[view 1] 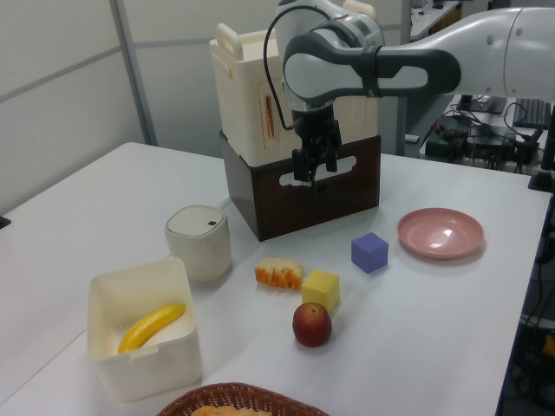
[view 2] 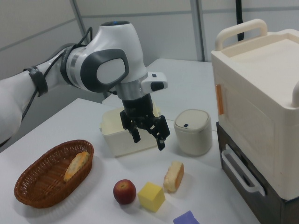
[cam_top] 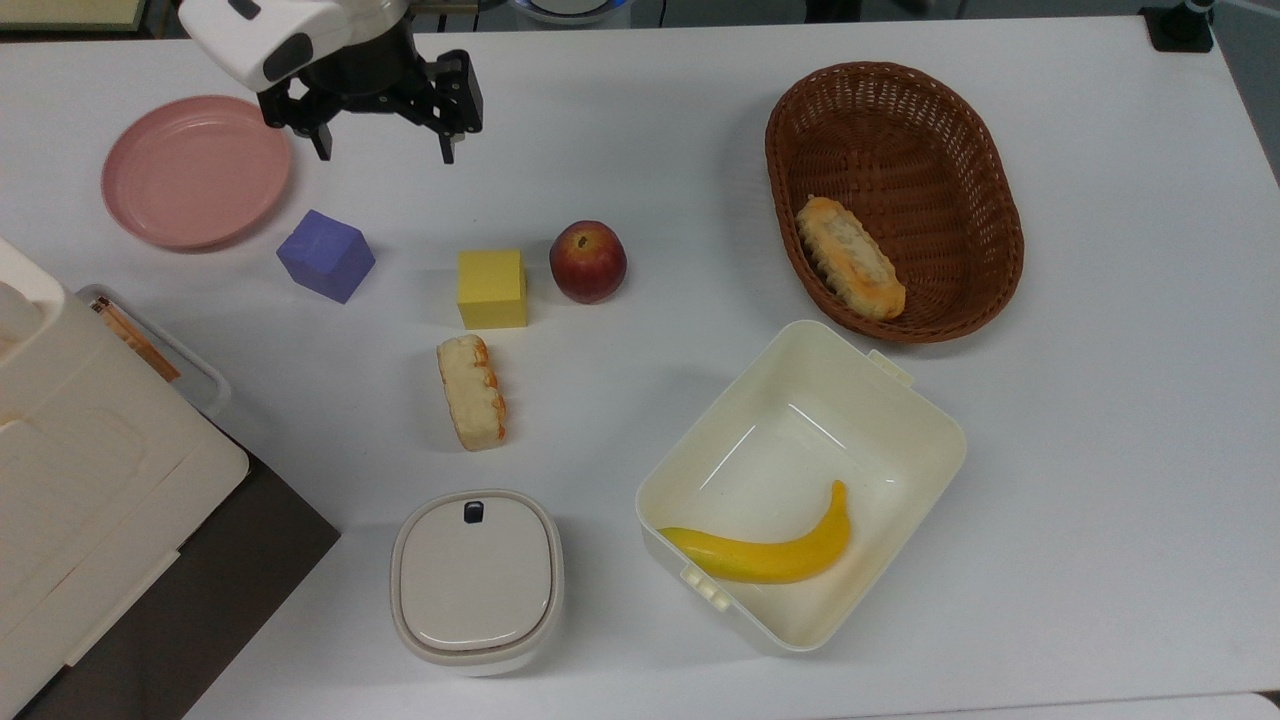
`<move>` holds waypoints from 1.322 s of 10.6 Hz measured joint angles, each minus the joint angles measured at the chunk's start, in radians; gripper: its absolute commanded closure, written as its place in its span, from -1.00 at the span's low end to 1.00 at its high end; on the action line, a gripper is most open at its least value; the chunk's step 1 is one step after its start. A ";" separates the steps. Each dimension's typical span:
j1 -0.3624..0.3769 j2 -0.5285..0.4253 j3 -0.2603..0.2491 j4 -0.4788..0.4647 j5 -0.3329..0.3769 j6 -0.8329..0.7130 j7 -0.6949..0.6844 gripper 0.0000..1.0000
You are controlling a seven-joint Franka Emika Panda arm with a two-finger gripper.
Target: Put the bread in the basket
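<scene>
Banana (cam_top: 770, 553) in the cream box (cam_top: 905, 400) aside, the bread (cam_top: 471, 391) lies just beside the yellow cube (cam_top: 492, 288), untouched; the gripper (cam_top: 383, 150) hovers open and empty, the basket (cam_top: 990, 200) well apart.

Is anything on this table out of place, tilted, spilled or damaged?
Nothing is spilled or broken. One oddity: the basket already holds a longer roll leaning tilted against its wall, while the bread lies on the table by the yellow cube. The open tool holds nothing.
</scene>
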 measured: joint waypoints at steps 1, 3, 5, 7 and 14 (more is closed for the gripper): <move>-0.002 -0.009 -0.001 0.000 0.000 0.000 0.000 -1.00; -0.001 -0.009 0.000 0.000 0.004 0.000 -0.005 -1.00; 0.000 -0.009 0.001 0.000 0.005 0.000 -0.005 -1.00; 0.000 -0.009 0.001 0.000 0.005 0.000 -0.006 -1.00; 0.000 -0.021 0.000 0.000 0.005 0.000 -0.006 -1.00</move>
